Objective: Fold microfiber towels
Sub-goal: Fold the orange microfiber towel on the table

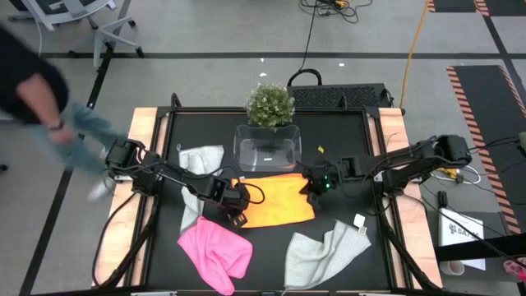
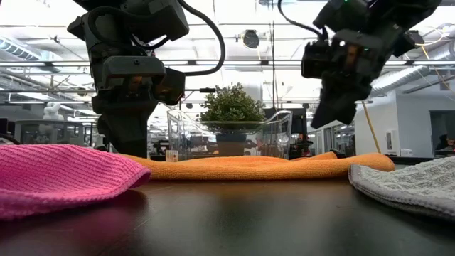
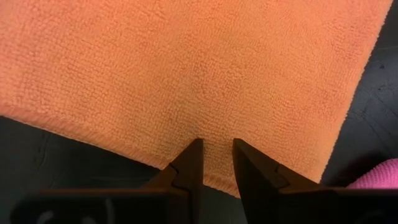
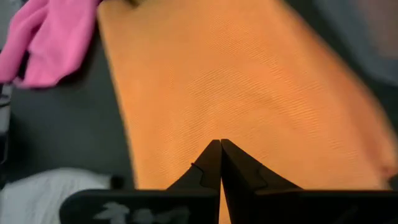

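Note:
The orange towel (image 1: 275,200) lies flat as a rectangle in the middle of the table. My left gripper (image 3: 217,144) is at its near left corner (image 1: 241,218), pointing steeply down and part open at the cloth. My right gripper (image 4: 221,143) is shut on nothing and hovers above the towel's right end (image 2: 330,114), clear of it. A pink towel (image 1: 215,251) lies bunched at the near left. One grey towel (image 1: 200,177) lies at the left and another (image 1: 325,255) lies crumpled at the near right. My left gripper has the orange towel's edge (image 3: 214,168) between its two fingers, close to a corner, coming steeply from above. A faint crease runs up from the fingers. One layer or several, I cannot tell. The towel lies flat on the table.
A clear plastic tub (image 1: 267,148) stands just behind the orange towel, with a small green plant (image 1: 270,104) beyond it. A person (image 1: 41,90) moves past the table's far left corner. Dark bare tabletop (image 1: 271,247) shows between the pink towel and the near grey one.

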Controlling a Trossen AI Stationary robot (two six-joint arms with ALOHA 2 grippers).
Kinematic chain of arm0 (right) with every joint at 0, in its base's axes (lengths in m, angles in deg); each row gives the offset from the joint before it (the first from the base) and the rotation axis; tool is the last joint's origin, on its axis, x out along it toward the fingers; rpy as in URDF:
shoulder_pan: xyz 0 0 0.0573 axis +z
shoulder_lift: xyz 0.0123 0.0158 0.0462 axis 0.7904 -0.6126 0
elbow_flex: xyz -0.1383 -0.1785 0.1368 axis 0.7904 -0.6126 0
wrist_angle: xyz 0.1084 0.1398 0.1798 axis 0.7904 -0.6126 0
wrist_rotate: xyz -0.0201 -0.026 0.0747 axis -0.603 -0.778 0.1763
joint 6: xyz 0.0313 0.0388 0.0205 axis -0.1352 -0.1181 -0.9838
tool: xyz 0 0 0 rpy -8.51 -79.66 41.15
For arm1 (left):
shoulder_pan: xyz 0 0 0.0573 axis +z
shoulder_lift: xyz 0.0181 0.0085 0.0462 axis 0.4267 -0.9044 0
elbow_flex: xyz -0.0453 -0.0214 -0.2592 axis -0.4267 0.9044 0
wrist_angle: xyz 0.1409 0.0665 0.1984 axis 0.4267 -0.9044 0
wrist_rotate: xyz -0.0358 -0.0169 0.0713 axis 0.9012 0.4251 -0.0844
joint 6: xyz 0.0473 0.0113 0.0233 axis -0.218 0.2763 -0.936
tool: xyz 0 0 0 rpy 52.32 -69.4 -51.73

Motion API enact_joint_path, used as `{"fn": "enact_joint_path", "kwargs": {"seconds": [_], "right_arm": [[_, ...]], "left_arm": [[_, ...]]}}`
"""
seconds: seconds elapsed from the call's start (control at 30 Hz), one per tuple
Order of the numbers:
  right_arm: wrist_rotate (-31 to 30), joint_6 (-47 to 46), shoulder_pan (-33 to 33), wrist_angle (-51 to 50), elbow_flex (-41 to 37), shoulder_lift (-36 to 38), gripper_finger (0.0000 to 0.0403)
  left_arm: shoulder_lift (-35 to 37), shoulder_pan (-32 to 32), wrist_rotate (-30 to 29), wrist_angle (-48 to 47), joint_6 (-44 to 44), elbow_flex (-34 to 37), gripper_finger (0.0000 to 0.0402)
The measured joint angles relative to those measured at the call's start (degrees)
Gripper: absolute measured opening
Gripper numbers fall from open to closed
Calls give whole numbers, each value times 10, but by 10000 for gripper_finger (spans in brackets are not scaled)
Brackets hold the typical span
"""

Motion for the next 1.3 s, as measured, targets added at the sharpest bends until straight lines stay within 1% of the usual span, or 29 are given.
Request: {"fn": "enact_joint_path", "kwargs": {"seconds": [0.1,0.43,0.57,0.67,0.73,0.8,0.9,1.0,1.13,1.3], "right_arm": [[-6,-19,27,-4,0,-8,0],[-6,-86,73,-2,0,-80,0],[7,-102,84,-43,0,-86,0],[36,-129,84,-97,0,-70,0],[62,-149,84,-106,0,-48,0],[83,-161,85,-94,0,-17,0],[83,-181,98,-58,0,29,0],[83,-186,118,-27,0,57,0],[85,-214,164,-32,0,57,0],[102,-268,232,-32,0,26,0]], "left_arm": [[0,0,0,0,0,0,88],[0,0,0,2,-1,0,88],[0,0,0,2,-1,0,88],[0,0,0,2,-2,0,88],[0,0,0,1,-4,0,88],[0,0,0,0,-4,0,88],[0,0,0,0,-4,0,88],[0,0,0,0,-4,0,88],[0,0,0,0,-5,0,88],[0,0,0,0,-13,0,88]]}}
